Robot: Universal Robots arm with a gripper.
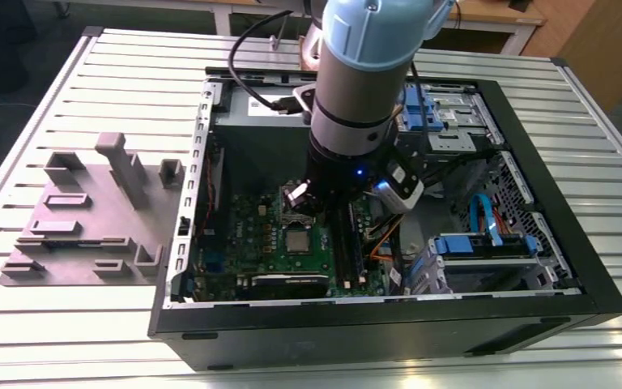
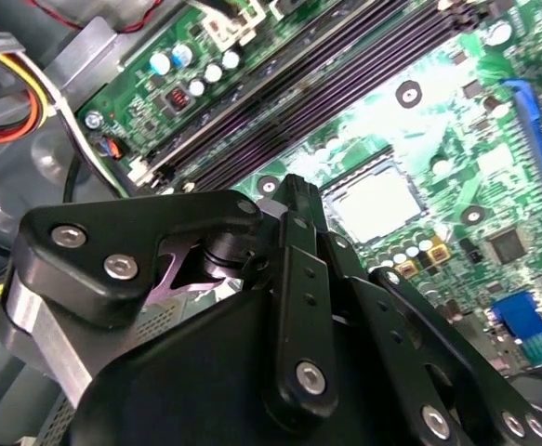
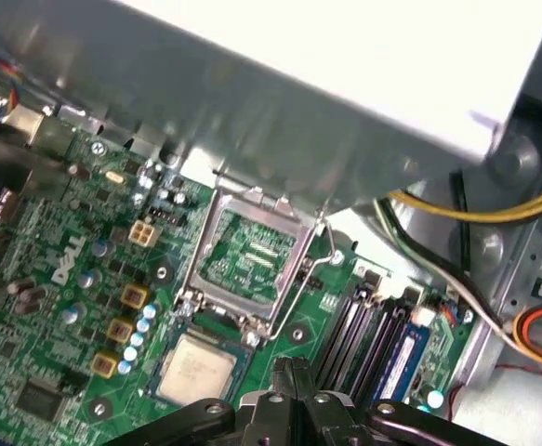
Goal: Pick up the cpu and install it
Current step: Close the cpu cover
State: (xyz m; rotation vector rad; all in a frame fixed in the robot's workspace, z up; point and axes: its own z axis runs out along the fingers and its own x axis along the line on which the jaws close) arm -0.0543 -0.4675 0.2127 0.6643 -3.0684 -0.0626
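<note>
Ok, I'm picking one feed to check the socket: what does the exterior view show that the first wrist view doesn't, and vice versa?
Exterior view: the whole open case on the slatted table, the grey fixture on the exterior view's left, the arm reaching in. First wrist view: yellow cables and the shut claw. Both: the cpu lying flat on the green motherboard beside the raised socket frame.

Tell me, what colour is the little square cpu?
Silver-grey on top, with a thin pale rim. The cpu shows best in the first wrist view.
</note>
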